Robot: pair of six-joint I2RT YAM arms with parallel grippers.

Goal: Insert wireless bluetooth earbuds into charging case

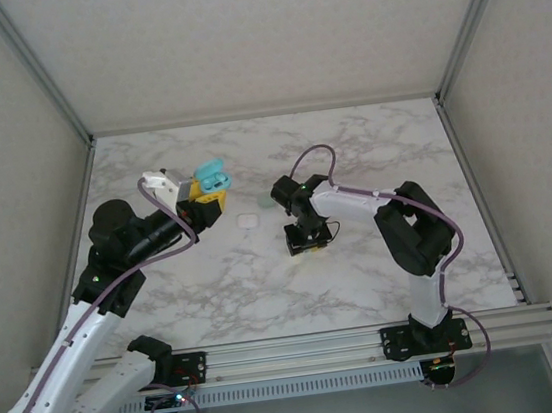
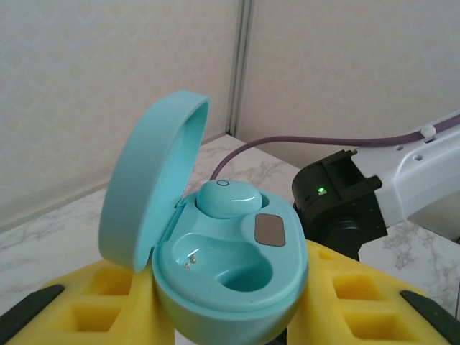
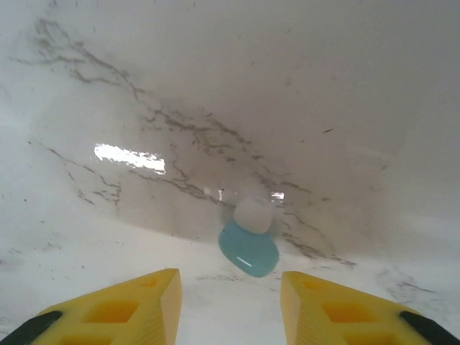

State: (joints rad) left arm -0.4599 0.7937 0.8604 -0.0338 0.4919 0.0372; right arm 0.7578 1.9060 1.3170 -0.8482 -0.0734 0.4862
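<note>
- Left gripper (image 1: 206, 197) raised above the left part of the table (image 1: 389, 142), jaws closed on the charging case (image 1: 214, 178), with one yellow jaw against each side of the lower shell.
- Charging case held upright, lid (image 2: 154, 180) standing open on the left side in the left wrist view.
- Seated earbud (image 2: 224, 198), pale teal, in the far socket of the case, with a small ring mark on top.
- Near socket (image 2: 233, 269) empty, with two metal contacts visible on its floor.
- Grey rectangular patch (image 2: 269, 230) on the inner face of the case, just right of the seated earbud.
- Right gripper (image 3: 228, 287) pointed down at the table near its middle, jaws apart, nothing between them.
- Loose earbud (image 3: 249, 244), teal with a whitish tip, lying on the table just beyond the jaw tips. Roughly in line with the gap, slightly right of centre in the right wrist view, touching neither jaw.
- Small whitish rounded object (image 1: 248, 221) flat on the table between the two grippers, apart from both, too small to identify.
- Right arm (image 2: 402, 165) behind the case in the left wrist view, with a green light (image 2: 319, 191) lit on its black joint.
</note>
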